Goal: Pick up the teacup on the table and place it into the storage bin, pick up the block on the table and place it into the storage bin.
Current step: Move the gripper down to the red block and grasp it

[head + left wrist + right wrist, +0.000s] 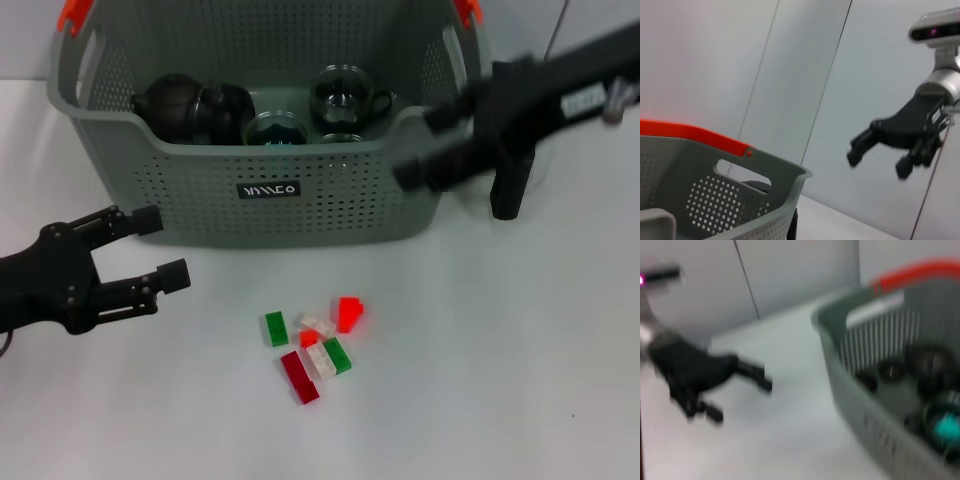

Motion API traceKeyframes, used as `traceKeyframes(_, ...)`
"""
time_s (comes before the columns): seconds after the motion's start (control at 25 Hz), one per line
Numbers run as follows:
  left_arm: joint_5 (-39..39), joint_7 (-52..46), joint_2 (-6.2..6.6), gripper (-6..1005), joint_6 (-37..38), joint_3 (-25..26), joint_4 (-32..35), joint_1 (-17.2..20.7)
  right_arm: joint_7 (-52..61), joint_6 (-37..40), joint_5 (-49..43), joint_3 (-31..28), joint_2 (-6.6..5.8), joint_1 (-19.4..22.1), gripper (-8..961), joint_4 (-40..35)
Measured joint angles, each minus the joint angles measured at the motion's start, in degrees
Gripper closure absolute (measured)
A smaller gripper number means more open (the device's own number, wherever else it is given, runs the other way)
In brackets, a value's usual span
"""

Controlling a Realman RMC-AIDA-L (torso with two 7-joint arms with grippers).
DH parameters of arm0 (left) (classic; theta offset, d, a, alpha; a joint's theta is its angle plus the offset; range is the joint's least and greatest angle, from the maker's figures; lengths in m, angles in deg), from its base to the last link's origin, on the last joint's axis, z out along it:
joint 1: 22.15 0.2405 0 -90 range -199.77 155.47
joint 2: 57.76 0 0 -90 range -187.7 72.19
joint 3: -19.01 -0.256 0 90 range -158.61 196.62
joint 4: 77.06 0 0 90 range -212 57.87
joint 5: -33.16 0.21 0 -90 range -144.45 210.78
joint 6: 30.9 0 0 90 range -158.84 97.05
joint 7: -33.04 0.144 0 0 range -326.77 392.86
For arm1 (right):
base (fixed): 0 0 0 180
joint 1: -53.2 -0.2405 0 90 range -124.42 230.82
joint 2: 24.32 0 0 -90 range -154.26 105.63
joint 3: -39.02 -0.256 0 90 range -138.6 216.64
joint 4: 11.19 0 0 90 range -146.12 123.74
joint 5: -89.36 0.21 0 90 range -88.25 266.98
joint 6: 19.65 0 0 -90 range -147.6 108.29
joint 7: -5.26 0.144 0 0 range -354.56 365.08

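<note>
Reading across from our left: the left gripper (135,250) hovers well above the table (500,400), fingers spread and empty, just off the front-left corner of the storage bin (260,205). Teacups (350,95) and a dark teapot (190,105) already sit inside the bin; we see no cup on the table. The blocks (315,345) lie in a tight cluster near the bin's front wall, several touching. The right gripper (455,140) hangs by the bin's right rim, apparently parted and carrying nothing.

Risk, as we judge it: closing on one block could nudge or drag its neighbours, since they abut. A low approach could also clip the bin's front wall.

Room: open table lies left, right and front of the cluster.
</note>
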Motion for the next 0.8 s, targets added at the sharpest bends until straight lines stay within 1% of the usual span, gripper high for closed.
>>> traceKeyframes(0.12,-0.07,0.39,-0.02,122,-0.01,-0.33,-0.19,-0.32,0.78,1.47,-3.66,2.90,0.89,-0.18,103,1.34)
traceKeyframes(0.24,-0.09,0.43,-0.02,122,-0.01,-0.39,-0.43,-0.63,2.77,1.54,-5.31,6.56,0.98,-0.33,110,3.77)
traceKeyframes(0.32,-0.05,0.43,-0.01,122,-0.03,-0.50,-0.53,-0.82,4.06,1.24,-6.49,7.84,0.96,-0.87,116,6.15)
traceKeyframes(0.64,0.01,0.84,0.00,121,-0.50,-1.17,-0.58,-0.68,9.51,-1.03,-11.27,8.20,0.86,-4.76,136,17.02)
traceKeyframes(0.8,-0.05,1.35,-0.06,122,-0.58,-1.18,-0.63,-0.61,10.78,-2.47,-13.31,8.38,0.99,-8.15,147,22.93)
